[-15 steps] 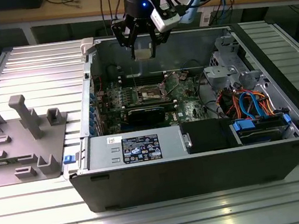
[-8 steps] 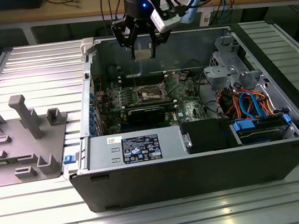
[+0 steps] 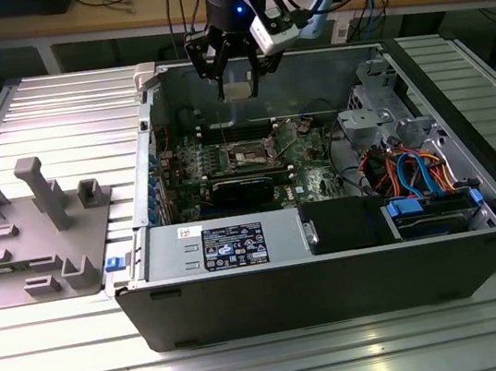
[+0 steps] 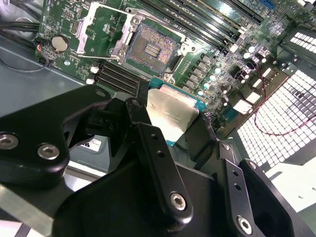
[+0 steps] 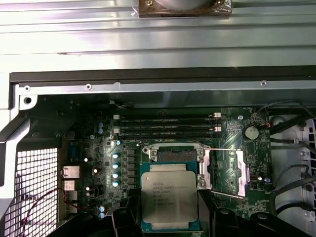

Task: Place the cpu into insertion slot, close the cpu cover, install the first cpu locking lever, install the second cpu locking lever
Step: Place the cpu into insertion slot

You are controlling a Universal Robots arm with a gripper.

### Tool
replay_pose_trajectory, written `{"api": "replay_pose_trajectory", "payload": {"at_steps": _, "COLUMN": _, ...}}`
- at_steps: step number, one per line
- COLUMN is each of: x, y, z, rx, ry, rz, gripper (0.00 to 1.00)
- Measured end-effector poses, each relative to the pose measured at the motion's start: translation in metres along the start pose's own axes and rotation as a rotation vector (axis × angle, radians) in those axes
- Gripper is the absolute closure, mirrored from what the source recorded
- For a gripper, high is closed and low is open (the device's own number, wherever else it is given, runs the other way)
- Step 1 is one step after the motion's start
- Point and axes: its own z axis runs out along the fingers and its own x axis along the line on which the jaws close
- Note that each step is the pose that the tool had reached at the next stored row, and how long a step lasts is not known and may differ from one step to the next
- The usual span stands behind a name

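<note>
My gripper point(image 3: 237, 80) hangs above the open computer case point(image 3: 337, 284), shut on the cpu point(image 3: 239, 88), a flat silver-grey square chip. In both wrist views the black fingers point(image 4: 148, 143) clamp the cpu point(image 4: 170, 114) by two opposite edges. The insertion slot point(image 4: 148, 47) lies bare on the green board below, its dark centre showing. The cpu cover point(image 4: 94, 27) is flipped open beside the slot, with thin wire levers point(image 4: 148, 14) raised. In the first wrist view the cpu point(image 5: 170, 195) sits between my gripper point(image 5: 170, 219) fingers, just short of the slot point(image 5: 173, 154) and the open cover point(image 5: 243, 170).
A black card point(image 3: 244, 189) lies close to the slot. A labelled power supply box point(image 3: 229, 244) fills the near side, and a drive cage with blue and orange cables point(image 3: 414, 170) stands at the exterior view's right. A grey fixture point(image 3: 39, 226) rests on the ribbed table.
</note>
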Motion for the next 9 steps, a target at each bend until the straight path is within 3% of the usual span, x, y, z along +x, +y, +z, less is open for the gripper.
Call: {"api": "replay_pose_trajectory", "payload": {"at_steps": 9, "x": 0.0, "y": -0.0001, "z": 0.0017, "rx": 0.0002, "ry": 0.0, "rz": 0.0, "gripper": 0.45}}
